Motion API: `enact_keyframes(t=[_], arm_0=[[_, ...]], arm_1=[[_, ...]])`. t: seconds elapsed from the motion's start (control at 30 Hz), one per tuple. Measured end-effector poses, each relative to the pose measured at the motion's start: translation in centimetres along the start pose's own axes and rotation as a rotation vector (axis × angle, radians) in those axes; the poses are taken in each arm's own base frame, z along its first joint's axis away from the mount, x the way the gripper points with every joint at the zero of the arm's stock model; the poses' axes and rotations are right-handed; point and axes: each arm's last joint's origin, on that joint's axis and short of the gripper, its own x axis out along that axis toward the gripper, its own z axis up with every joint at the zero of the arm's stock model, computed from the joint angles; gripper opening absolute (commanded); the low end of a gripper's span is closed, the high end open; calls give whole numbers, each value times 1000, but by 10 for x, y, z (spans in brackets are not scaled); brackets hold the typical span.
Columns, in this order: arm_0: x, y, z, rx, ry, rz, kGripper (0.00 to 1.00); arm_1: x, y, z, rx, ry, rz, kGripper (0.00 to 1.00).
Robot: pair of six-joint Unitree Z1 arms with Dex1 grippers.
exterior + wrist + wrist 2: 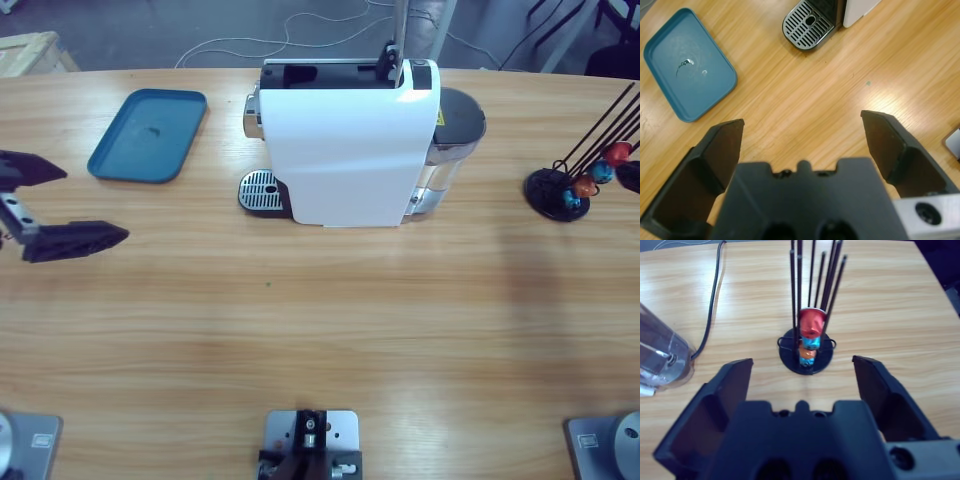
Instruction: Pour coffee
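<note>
Tray (pixel 147 135) sat farthest left, blue and bare but for a small mark in its bed, ahead of the left gripper (pixel 62 205) and off to one side. That gripper hovered low over the wooden table (pixel 320 320), jaws spread wide and gripping nothing, bare wood showing between them in its wrist view. Ahead of its jaws stood the drip grate (pixel 807 22) of the white coffee machine (pixel 345 145), with nothing standing on the grate. The coffee itself (and any cup to hold it) could not be seen in any view, so the pour looked to be at its very start.

Next along, the machine's clear water tank (pixel 452 140) sat at its far side, a black cable (pixel 715 300) trailing from it in the right wrist view. Right of that stood the capsule rack (pixel 568 190), a black disc with thin rods, holding a red capsule (pixel 811 322) above a blue and an orange one. The right gripper (pixel 802 367) hung close in front of that rack, jaws likewise wide apart and holding nothing, the rack centred between them.

To do this step well, my judgement was that the right gripper should come in level and close on the top capsule without catching the rods, as the stand looked easy to tip.
</note>
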Motion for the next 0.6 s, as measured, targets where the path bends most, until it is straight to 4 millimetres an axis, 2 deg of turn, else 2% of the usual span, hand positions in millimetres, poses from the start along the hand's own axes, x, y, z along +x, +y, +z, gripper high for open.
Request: enact_keyframes(t=[0.03, 0.07, 0.1, 0.23, 0.27, 0.3, 0.57, 0.6], arm_0=[[-1, 0, 0, -4, -6, 0, 987], [-2, 0, 0, -8, -10, -1, 987], [-2, 1, 0, -11, -15, -1, 987], [-8, 2, 2, -24, -65, -5, 987], [-10, 2, 3, -27, -74, -6, 987], [-11, 3, 3, -28, -81, -6, 987], [-11, 3, 2, -30, -87, -7, 987], [-11, 3, 2, -30, -88, -7, 987]], arm_1=[[4, 0, -1, 8, 1, -2, 773], [8, 0, -1, 18, -2, -7, 676], [13, -1, -1, 26, -1, -13, 629], [28, -4, -1, 61, 3, -16, 615], [30, -5, -1, 70, 1, -18, 554], [34, -5, 0, 75, 1, -19, 540], [56, -3, 4, 90, -3, -19, 537], [58, -3, 4, 90, 1, -22, 496]])
